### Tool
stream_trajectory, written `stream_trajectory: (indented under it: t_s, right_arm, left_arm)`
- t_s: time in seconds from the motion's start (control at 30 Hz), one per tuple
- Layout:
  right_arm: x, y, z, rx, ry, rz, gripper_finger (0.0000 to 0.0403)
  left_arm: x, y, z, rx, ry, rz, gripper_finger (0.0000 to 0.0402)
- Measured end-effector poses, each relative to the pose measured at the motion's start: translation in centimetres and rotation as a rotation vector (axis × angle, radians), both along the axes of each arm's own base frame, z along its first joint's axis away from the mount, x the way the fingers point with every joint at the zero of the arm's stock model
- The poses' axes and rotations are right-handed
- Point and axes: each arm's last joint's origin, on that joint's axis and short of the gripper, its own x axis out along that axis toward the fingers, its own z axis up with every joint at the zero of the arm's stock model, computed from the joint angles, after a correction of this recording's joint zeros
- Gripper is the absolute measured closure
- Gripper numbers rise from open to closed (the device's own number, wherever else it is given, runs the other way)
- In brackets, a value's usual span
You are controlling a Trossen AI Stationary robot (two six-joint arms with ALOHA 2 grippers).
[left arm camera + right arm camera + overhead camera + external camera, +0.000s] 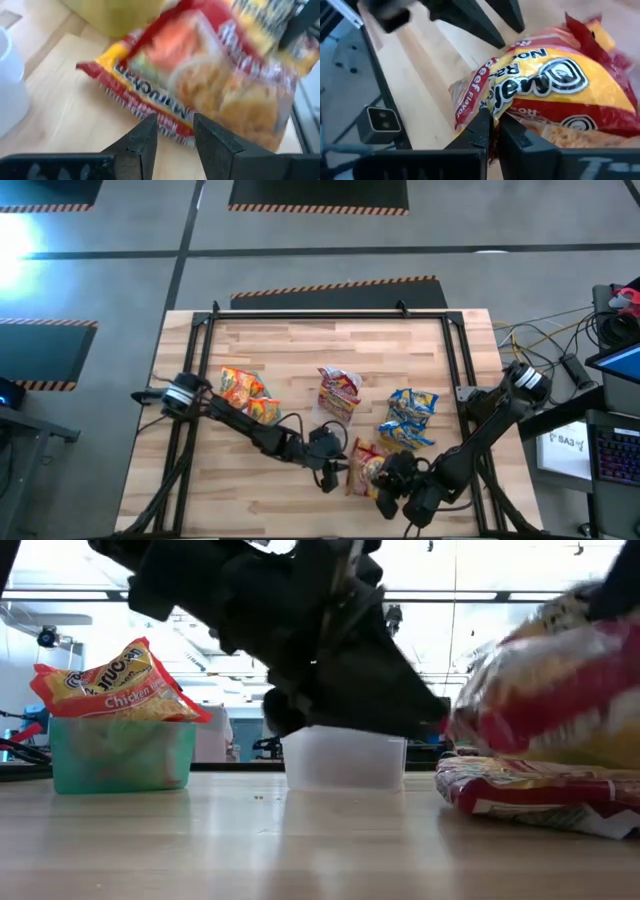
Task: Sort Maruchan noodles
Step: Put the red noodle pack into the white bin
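High view: right tool (384, 488) pinches red packet (365, 466), lengthwise toward table's back.

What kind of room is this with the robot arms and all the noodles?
Probably a robotics lab or workshop. A wooden table stands on a grey floor marked with striped hazard tape, cables and a laptop sit beside it, and the low view shows a big open hall behind the green bin.

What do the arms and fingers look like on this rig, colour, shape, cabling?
Both arms are black and slender, built of jointed links. The left arm has a silver-grey cylindrical joint at its base and a black cable looping near the wrist; the right arm has a similar silver joint. The left gripper and right gripper each carry two flat, matte black, wedge-shaped fingers on a black crossbar. No markings legible.
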Motion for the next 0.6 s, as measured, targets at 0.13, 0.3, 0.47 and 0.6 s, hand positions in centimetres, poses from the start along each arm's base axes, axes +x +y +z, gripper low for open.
stream_trajectory:
  t_s: [0.13,0.3,0.47,0.6]
  right_arm:
    - [0.1,-0.5,1.2,-0.086,0.042,0.016,0.0394]
    - [0.3,-1.3,2.9,-0.226,0.116,0.029,0.0394]
    - [1.3,-2.5,5.4,-0.424,0.132,0.080,0.0394]
    - [2.2,-3.4,7.1,-0.670,0.132,0.178,0.0394]
  left_arm:
    - [-0.7,-0.5,0.1,0.021,0.053,-0.016,0.0292]
    - [-1.5,-1.3,0.2,0.042,0.101,-0.041,0.0292]
    - [-2.1,-2.3,0.6,0.042,0.095,-0.067,0.0292]
    - [-2.5,-3.0,1.1,0.040,0.080,-0.083,0.0292]
